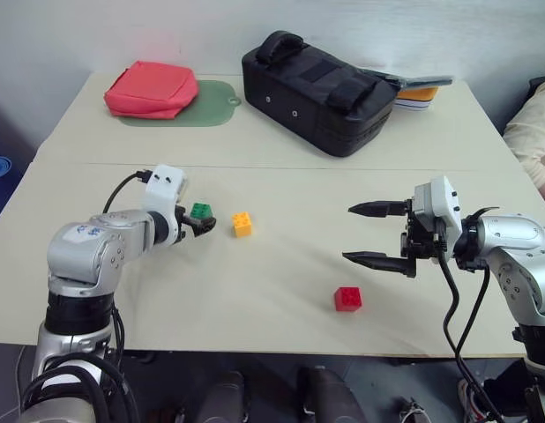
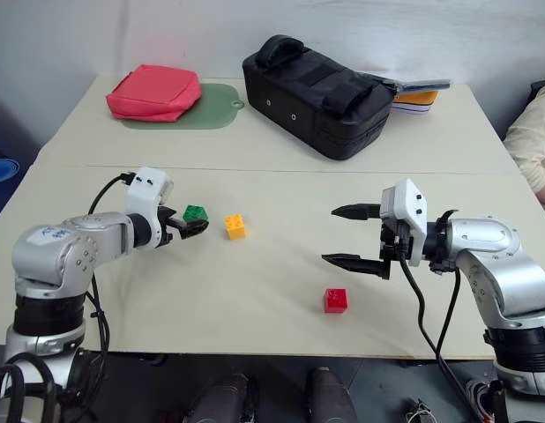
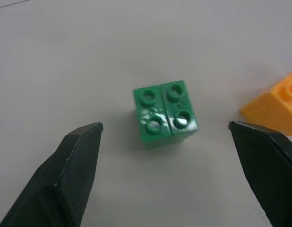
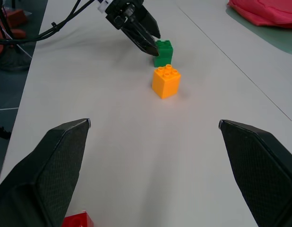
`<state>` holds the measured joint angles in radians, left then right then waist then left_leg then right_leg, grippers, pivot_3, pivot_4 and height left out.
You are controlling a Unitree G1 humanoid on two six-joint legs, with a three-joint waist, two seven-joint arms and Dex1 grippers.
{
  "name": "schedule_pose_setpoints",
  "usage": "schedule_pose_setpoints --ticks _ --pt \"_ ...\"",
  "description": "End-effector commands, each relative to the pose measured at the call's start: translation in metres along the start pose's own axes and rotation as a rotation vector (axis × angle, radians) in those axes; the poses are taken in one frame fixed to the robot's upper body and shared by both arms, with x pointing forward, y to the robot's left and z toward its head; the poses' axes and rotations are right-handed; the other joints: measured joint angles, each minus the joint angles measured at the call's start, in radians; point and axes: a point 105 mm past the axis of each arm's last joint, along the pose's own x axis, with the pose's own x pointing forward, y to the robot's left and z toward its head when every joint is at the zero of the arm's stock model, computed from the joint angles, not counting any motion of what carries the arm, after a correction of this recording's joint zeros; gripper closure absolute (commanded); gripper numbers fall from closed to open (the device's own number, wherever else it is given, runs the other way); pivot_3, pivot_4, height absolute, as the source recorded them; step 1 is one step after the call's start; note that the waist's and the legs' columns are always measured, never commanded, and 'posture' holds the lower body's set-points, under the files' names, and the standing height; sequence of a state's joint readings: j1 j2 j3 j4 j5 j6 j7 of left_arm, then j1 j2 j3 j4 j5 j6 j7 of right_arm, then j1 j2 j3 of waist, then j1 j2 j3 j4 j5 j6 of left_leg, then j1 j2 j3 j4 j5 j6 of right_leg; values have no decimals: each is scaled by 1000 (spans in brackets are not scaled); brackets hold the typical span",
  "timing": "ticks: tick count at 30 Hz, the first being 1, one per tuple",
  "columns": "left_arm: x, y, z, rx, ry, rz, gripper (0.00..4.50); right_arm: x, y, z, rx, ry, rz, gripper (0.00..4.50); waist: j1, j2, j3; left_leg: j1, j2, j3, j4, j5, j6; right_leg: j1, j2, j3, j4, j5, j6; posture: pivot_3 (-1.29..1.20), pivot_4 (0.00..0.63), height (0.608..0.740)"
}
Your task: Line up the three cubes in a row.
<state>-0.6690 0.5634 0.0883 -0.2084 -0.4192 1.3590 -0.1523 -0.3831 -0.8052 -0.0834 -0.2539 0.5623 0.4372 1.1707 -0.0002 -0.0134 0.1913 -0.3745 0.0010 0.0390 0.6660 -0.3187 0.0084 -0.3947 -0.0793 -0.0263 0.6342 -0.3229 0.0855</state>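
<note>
green cube (image 3: 165, 113) between spread left gripper (image 3: 167, 156) fingers, untouched

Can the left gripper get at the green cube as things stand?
Probably yes. The left gripper is open, with the green cube just ahead between its fingers, nothing in between. The yellow-orange cube sits apart to one side, clear of the fingers.

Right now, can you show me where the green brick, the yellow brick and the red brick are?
green brick (image 3: 165, 113), left wrist view, studded top.
yellow brick (image 1: 242, 224), left eye view, front face.
red brick (image 1: 347, 299), left eye view, front face.
</note>
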Motion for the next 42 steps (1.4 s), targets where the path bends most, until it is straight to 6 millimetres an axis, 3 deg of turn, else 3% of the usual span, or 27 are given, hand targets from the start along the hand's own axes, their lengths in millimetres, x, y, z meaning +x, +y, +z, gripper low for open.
schedule_pose_setpoints --ticks 1,11,14,17,22,27,30,35,39,42 --pt "3 -4 17 -4 -36 -6 0 0 5 8 -35 -33 -3 23 0 0 0 0 0 0 0 0 0 0 0 0 2 0 0 0 150 740" --pt "21 7 7 -43 27 31 0 0 4 16 -49 -54 -15 23 -1 0 0 0 0 0 0 1 -1 -1 0 0 3 0 0 0 150 740" --pt "26 0 7 -41 27 5 586 1 4 15 -46 -55 -17 0 1 0 0 0 0 0 0 1 -1 -1 0 0 3 0 0 0 150 740" --pt "30 -11 7 -48 24 -44 1516 1 7 14 -46 -53 -12 0 6 0 0 0 -1 0 0 1 -1 0 0 0 3 0 0 0 150 740" --pt "33 -7 5 -54 23 -30 2991 2 9 16 -43 -57 -7 0 5 0 0 0 -1 0 0 1 -1 0 0 0 3 0 0 0 150 740" --pt "31 1 2 -52 31 -20 2998 1 11 16 -42 -54 1 0 1 0 0 0 -1 0 0 1 -1 -1 0 0 4 0 0 0 150 740" --pt "24 9 11 19 -31 -40 2998 -1 17 16 -42 -41 31 0 -2 0 0 0 0 0 0 1 -1 -1 0 0 3 0 0 0 150 740" --pt "-9 -21 30 385 -205 -354 2998 -5 27 14 -33 0 91 0 -1 0 0 0 0 0 0 1 -1 -1 0 0 2 0 0 0 150 740" --pt "-50 -52 25 575 -272 -714 2998 -11 33 6 -27 58 130 0 1 0 0 0 0 0 -1 1 -1 0 -1 0 -4 0 0 0 150 740" --pt "-63 -71 15 619 -231 -891 2998 -14 37 3 -27 82 153 0 0 0 0 0 0 -1 -1 1 0 1 -2 -1 -5 0 0 0 150 740"
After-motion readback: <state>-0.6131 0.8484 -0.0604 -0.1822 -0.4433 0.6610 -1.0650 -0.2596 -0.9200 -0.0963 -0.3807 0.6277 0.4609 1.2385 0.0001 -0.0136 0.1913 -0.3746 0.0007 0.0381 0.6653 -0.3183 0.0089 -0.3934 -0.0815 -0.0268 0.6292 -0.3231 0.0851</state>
